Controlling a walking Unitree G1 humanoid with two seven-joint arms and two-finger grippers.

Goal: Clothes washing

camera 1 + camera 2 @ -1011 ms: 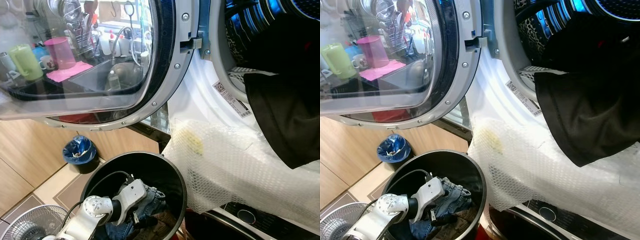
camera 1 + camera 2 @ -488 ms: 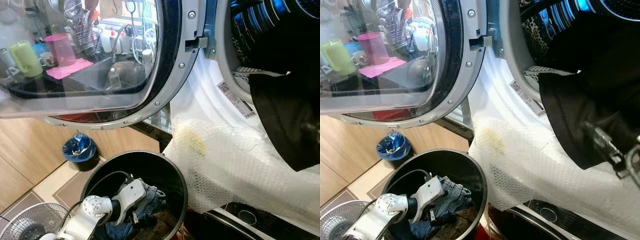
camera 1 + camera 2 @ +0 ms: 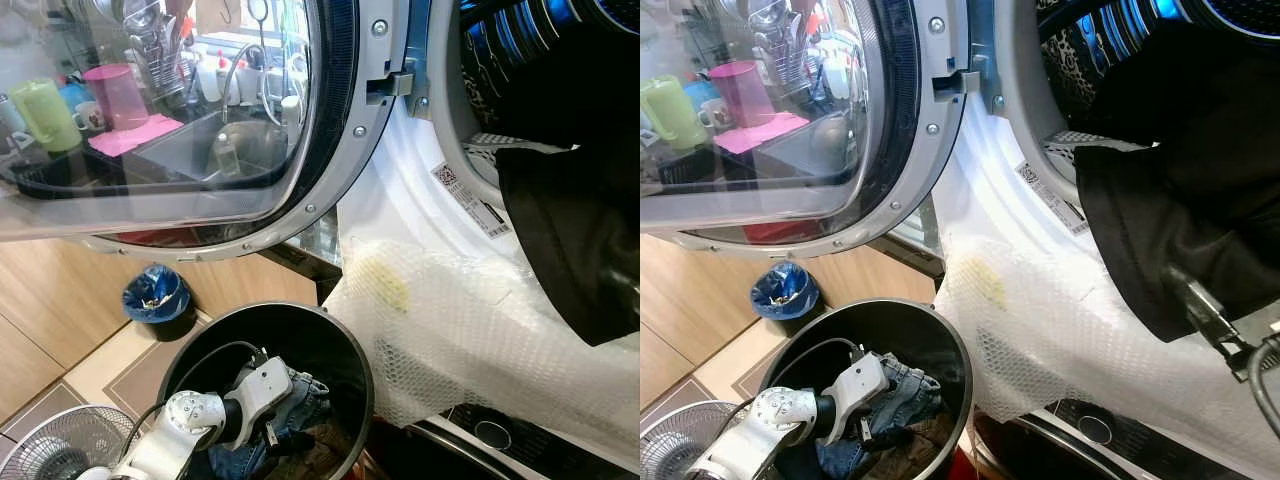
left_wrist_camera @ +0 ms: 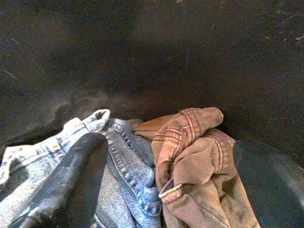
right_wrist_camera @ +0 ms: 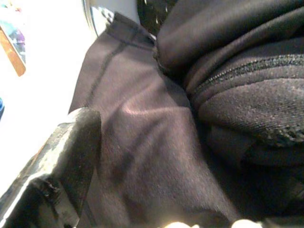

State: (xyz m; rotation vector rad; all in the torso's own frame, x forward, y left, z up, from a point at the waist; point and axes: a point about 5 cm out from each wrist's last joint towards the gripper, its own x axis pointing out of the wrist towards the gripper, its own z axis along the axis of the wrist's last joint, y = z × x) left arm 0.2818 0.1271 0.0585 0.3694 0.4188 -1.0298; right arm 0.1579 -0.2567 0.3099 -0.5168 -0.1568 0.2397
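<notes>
Two black fingers of the left gripper (image 4: 161, 190) are seen spread apart in the left wrist view, one finger (image 4: 61, 183) lying on a pale blue denim garment (image 4: 123, 175), the other at the far side of a crumpled tan-brown garment (image 4: 194, 166); nothing is clamped. Both garments are bunched at the bottom of a round black plastic bin (image 3: 340, 360), with the left arm's silver wrist (image 3: 200, 415) reaching down into it. One finger (image 5: 61, 161) of the right gripper (image 3: 1210, 320) is seen against a black fabric garment (image 3: 1170, 200); whether those fingers are apart or closed cannot be told. That garment is draped out of the drum opening over the front of a white front-loading washing machine (image 3: 410, 190). Bubble wrap sheeting (image 3: 470, 330) is laid over the machine front below. The round glass door (image 3: 180, 110) is swung open to the left. A blue-lined small waste bin (image 3: 155, 297) and a white floor fan (image 3: 60, 455) are on the floor near the black bin.
</notes>
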